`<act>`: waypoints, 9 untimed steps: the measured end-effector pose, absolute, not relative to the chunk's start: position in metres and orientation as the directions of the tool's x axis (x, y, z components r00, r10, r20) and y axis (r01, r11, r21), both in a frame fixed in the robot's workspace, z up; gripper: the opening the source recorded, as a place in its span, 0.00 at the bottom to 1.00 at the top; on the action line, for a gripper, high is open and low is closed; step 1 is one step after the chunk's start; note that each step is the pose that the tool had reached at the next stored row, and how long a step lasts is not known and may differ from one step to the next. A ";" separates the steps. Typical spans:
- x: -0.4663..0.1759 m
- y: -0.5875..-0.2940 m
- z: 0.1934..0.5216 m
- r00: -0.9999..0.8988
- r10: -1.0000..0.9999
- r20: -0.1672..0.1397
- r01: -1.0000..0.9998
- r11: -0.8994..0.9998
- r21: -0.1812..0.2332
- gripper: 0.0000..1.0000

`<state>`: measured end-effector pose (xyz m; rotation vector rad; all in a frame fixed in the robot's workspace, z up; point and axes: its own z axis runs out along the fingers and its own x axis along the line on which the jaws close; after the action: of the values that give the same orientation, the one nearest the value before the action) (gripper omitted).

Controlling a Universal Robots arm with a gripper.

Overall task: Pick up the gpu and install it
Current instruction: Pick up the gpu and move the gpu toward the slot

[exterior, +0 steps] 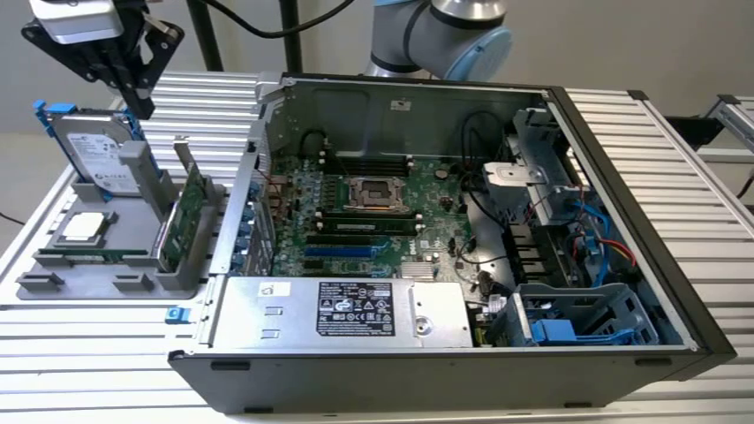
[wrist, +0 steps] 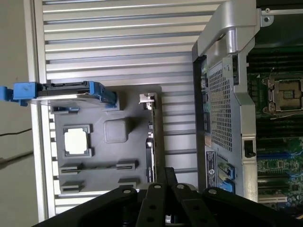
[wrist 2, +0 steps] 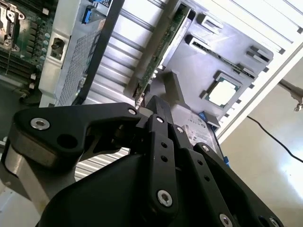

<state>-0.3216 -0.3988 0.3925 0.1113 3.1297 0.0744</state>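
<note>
The gpu (exterior: 189,216) stands on edge in a slot of the grey holder (exterior: 118,278) on the exterior view's left, its silver bracket end sticking up. My gripper (exterior: 139,104) hangs high above the holder, over the gpu but apart from it, with its black fingers shut on nothing. In the first wrist view the gpu (wrist: 152,137) appears edge-on as a thin strip just beyond my gripper (wrist: 166,172). Its green edge (wrist 2: 161,52) also runs past my gripper (wrist 2: 158,108) in the second wrist view. The open computer case (exterior: 613,177) lies beside the holder with its motherboard (exterior: 365,208) exposed.
A silver hard drive in a blue frame (exterior: 101,150) stands upright at the holder's back. A CPU chip (exterior: 83,228) lies flat in it. RAM sticks (exterior: 365,223) sit on the motherboard. A power supply (exterior: 342,309) and blue drive cage (exterior: 577,322) occupy the case's near side.
</note>
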 end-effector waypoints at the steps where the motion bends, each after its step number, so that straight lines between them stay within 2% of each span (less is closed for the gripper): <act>1: -0.323 -0.399 0.393 -0.997 0.071 -0.007 0.071 0.996 0.048 0.00; 9: -0.330 -0.399 0.393 -0.997 0.071 -0.007 0.071 0.996 0.048 0.00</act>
<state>-0.3305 -0.3988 0.3926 0.1113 3.1297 0.0743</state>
